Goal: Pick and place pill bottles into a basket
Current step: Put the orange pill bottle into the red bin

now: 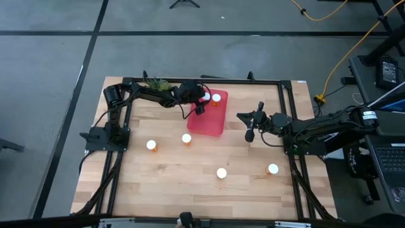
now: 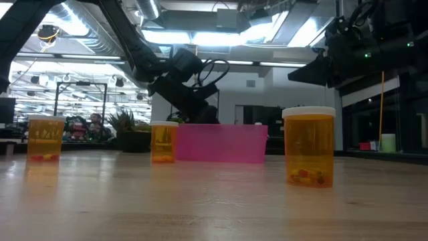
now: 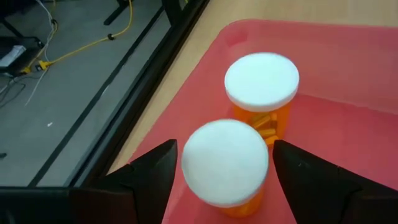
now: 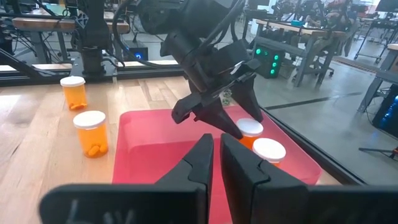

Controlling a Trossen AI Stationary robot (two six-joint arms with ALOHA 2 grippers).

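The red tray (image 1: pixel 205 120) lies at the table's far middle. Two orange pill bottles with white caps stand upright in its far end (image 1: pixel 216 98) (image 1: pixel 206 96). My left gripper (image 3: pixel 225 148) is open above the tray, its fingers on either side of the nearer bottle (image 3: pixel 227 165), with narrow gaps showing at the cap. The other bottle (image 3: pixel 261 84) stands just beyond. Several more bottles stand on the table (image 1: pixel 152 145) (image 1: pixel 186 139) (image 1: pixel 221 172) (image 1: pixel 273 169). My right gripper (image 1: pixel 249 133) is shut and empty, held over the table to the tray's right.
A small green plant (image 1: pixel 158 83) stands at the far edge, left of the tray. A black frame rail (image 1: pixel 202 80) runs round the table. In the low view, bottles (image 2: pixel 309 155) (image 2: pixel 164 142) (image 2: pixel 45 137) stand in front of and beside the tray (image 2: pixel 221 142).
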